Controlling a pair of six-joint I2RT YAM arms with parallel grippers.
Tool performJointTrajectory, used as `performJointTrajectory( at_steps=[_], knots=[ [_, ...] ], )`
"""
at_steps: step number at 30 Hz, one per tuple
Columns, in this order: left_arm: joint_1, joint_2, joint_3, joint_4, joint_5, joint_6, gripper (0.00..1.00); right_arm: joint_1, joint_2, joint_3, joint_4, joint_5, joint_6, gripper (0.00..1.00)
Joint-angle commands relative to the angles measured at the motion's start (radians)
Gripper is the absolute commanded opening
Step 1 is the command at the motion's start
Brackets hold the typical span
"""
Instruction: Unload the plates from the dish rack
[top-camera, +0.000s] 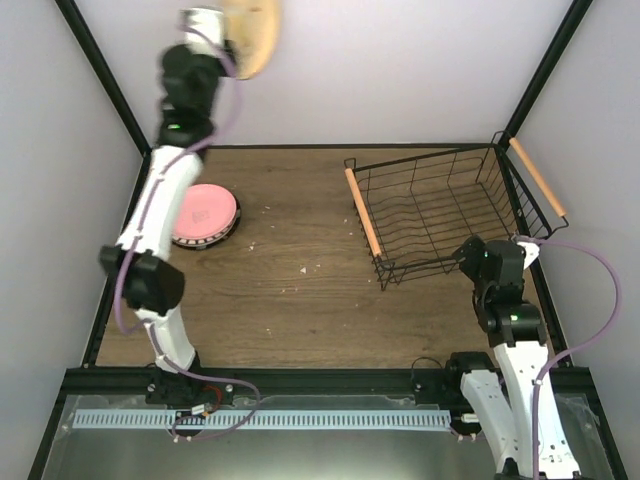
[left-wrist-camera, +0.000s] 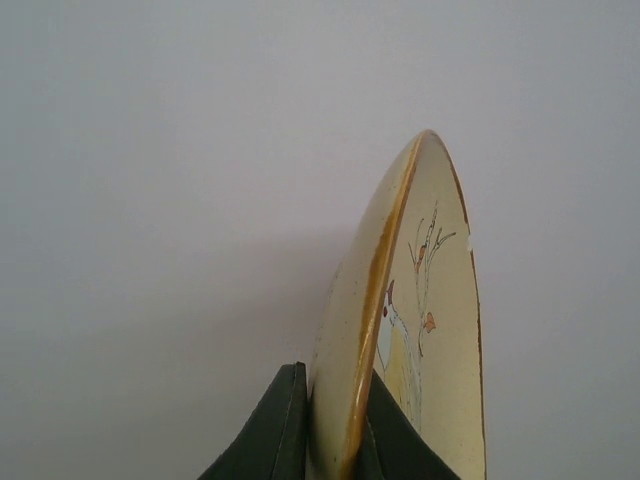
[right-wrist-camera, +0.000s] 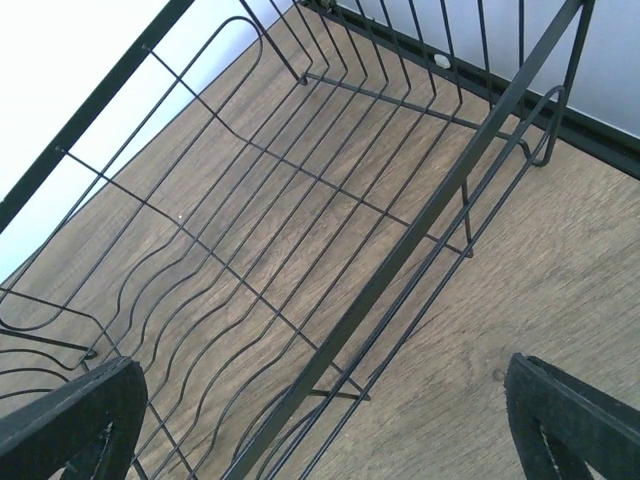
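My left gripper (top-camera: 215, 25) is raised high against the back wall, shut on the rim of a tan plate (top-camera: 250, 35) with a floral print. In the left wrist view the dark fingers (left-wrist-camera: 275, 430) pinch that plate (left-wrist-camera: 440, 330) edge-on, and it stands upright above them. A pink plate (top-camera: 205, 213) lies on top of a low stack on the table's left side. The black wire dish rack (top-camera: 362, 210) with tan wooden handles stands at the right, with no plate in it. My right gripper (top-camera: 480, 262) hovers open over the rack's near right corner (right-wrist-camera: 400, 250), holding nothing.
The table is brown wood with a few small crumbs (top-camera: 305, 268) near the middle. Black frame posts (top-camera: 100, 75) rise at the back corners. The rack's right handle (top-camera: 538, 178) lies close to the right wall.
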Motion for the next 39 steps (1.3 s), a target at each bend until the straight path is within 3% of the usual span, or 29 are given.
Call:
performJointTrajectory(
  at_steps=[1,7,14,22,39],
  knots=[
    [0.223,-0.214,-0.155,-0.124,0.043,-0.452,0.04,-0.004,0.023,-0.003,0.034,-0.018,0.006,1.00],
    [0.516,-0.432,-0.617,-0.214,0.312,-0.843,0.04,-0.004,0.097,-0.005,0.109,-0.074,0.001,1.00],
    [0.617,-0.556,-0.947,-0.180,0.502,-1.011,0.04,-0.004,0.183,-0.001,0.194,-0.113,-0.031,1.00],
    [0.631,-0.475,-1.091,-0.106,0.598,-1.086,0.04,-0.004,0.255,0.034,0.225,-0.123,-0.066,1.00],
    [0.642,-0.372,-1.118,-0.198,0.507,-1.084,0.04,-0.004,0.222,0.032,0.194,-0.076,-0.041,1.00]
  ],
)
